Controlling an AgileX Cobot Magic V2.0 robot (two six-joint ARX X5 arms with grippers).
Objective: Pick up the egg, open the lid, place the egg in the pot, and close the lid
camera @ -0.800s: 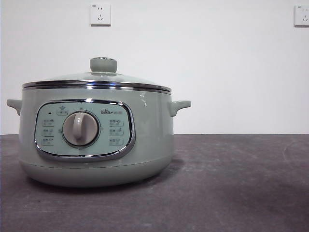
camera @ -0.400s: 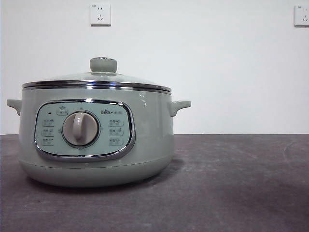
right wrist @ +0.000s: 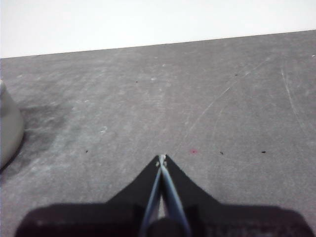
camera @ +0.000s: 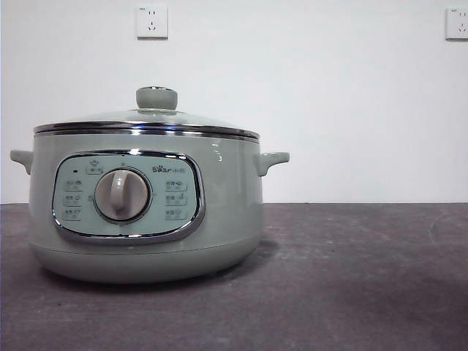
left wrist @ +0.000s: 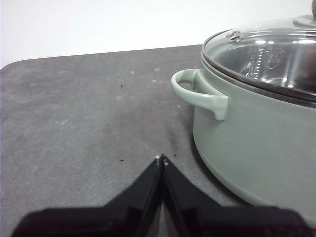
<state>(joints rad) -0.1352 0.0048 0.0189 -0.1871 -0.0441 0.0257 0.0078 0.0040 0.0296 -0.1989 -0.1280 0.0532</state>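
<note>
Sage-green pot (camera: 146, 212) on table, glass lid (left wrist: 266, 54) seated; left claw (left wrist: 161, 159), right claw (right wrist: 161, 159) pinched closed, empty.

One pot (camera: 146, 219), sage green, with two side handles and one grey dial (camera: 122, 194). One glass lid (camera: 146, 121) with one knob (camera: 156, 97). Two wall sockets: one (camera: 152, 22) above the pot, one (camera: 457, 23) at the far side. One dark table (camera: 351, 278). Two grippers: left gripper (left wrist: 161, 159), right gripper (right wrist: 161, 159).

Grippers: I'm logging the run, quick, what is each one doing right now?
Left gripper: shut, holding nothing, beside the pot.
Right gripper: shut, holding nothing, over the bare table.
</note>
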